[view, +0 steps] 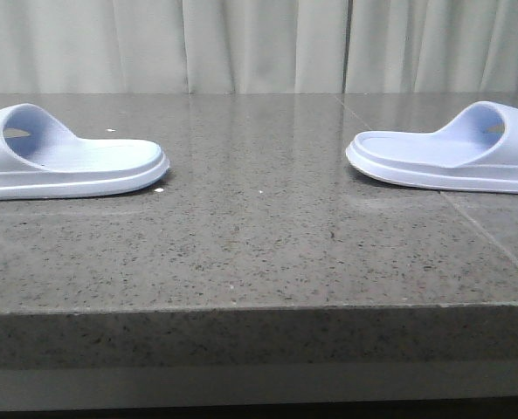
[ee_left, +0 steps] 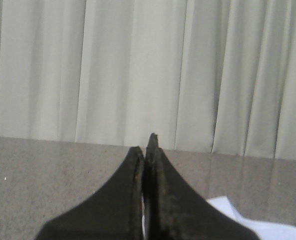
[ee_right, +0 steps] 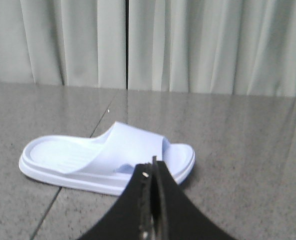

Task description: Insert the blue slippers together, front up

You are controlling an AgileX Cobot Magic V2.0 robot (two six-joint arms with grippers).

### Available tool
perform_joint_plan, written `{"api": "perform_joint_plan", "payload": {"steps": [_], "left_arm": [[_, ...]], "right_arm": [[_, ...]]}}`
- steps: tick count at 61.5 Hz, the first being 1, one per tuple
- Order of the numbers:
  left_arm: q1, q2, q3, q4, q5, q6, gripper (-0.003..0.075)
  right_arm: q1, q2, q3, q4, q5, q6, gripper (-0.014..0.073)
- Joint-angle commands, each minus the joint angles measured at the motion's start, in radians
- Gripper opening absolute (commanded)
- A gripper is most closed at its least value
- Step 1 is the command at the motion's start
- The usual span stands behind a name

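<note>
Two pale lavender-blue slippers lie flat on the grey stone table (view: 259, 244), soles down. One slipper (view: 62, 161) lies at the left edge of the front view, heel toward the middle. The other slipper (view: 455, 157) lies at the right edge, heel toward the middle. No gripper shows in the front view. My right gripper (ee_right: 151, 167) is shut and empty, just short of the right slipper (ee_right: 103, 157). My left gripper (ee_left: 147, 147) is shut and empty above the table; a corner of the left slipper (ee_left: 247, 222) shows beside it.
Pale curtains (view: 259, 44) hang behind the table. The table's front edge (view: 259, 310) runs across the front view. A seam line (view: 494, 240) crosses the stone at the right.
</note>
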Motion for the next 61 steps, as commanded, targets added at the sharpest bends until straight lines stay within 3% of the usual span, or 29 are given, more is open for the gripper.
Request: {"api": "perform_joint_plan", "payload": {"steps": [1, 17, 29, 61], "left_arm": [[-0.007, 0.011, -0.141, -0.012, 0.013, -0.002, -0.0020], [-0.007, 0.209, -0.466, -0.003, 0.296, -0.002, -0.0020], [-0.007, 0.381, -0.617, -0.003, 0.490, -0.002, -0.0020], [-0.007, 0.543, -0.585, -0.029, 0.509, -0.002, -0.0020]], "right_arm": [[-0.003, -0.007, -0.123, -0.002, -0.022, -0.002, -0.0068], [-0.003, 0.150, -0.392, -0.002, 0.137, -0.002, -0.0068], [-0.003, 0.322, -0.531, -0.002, 0.281, -0.002, -0.0068], [-0.003, 0.594, -0.547, -0.002, 0.433, -0.002, -0.0068]]}}
